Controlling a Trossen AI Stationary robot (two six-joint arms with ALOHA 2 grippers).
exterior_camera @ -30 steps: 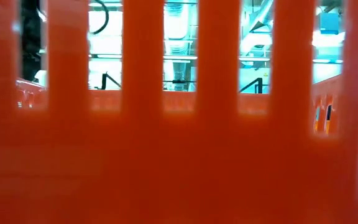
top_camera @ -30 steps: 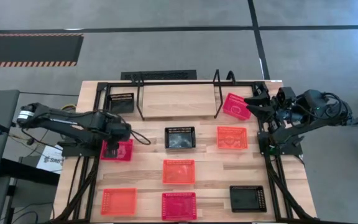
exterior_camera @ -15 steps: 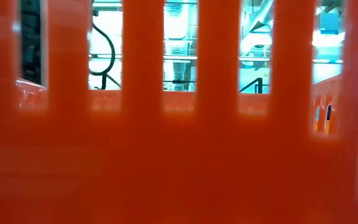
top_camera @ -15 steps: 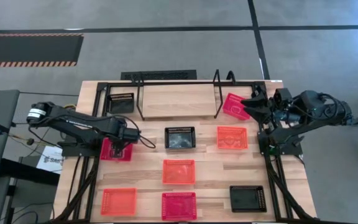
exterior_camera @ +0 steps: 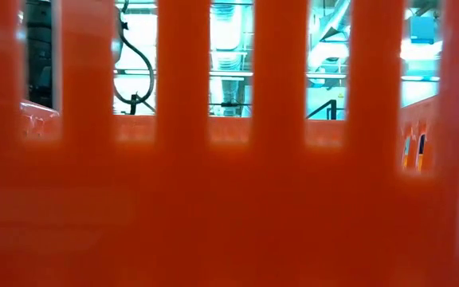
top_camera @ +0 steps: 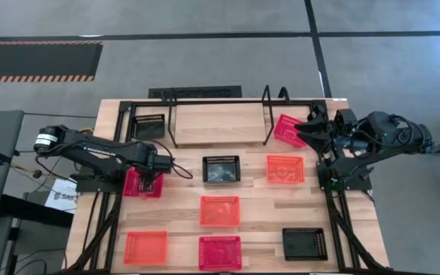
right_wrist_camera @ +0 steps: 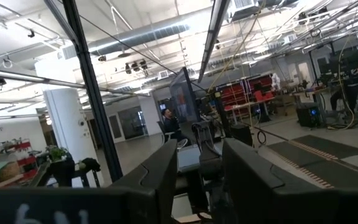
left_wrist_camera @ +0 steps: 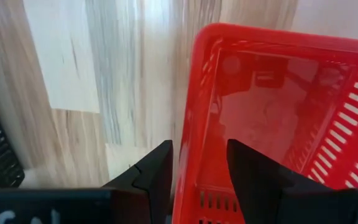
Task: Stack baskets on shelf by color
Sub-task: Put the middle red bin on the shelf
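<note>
your left end effector (top_camera: 150, 181) sits right over the red basket (top_camera: 143, 183) on the left side of the counter (top_camera: 258, 200), and the left wrist view shows its two fingers (left_wrist_camera: 157, 171) narrowly parted, straddling the basket's near wall (left_wrist_camera: 188, 155) with one finger outside and one inside. from there the shelf (top_camera: 218, 124) lies toward the far edge of the counter and a little toward the middle, so you'd carry the basket up and inward. your right end effector (top_camera: 312, 130) waits beside the pink basket (top_camera: 287, 128) at the shelf's right end, its grip partly open.
</note>
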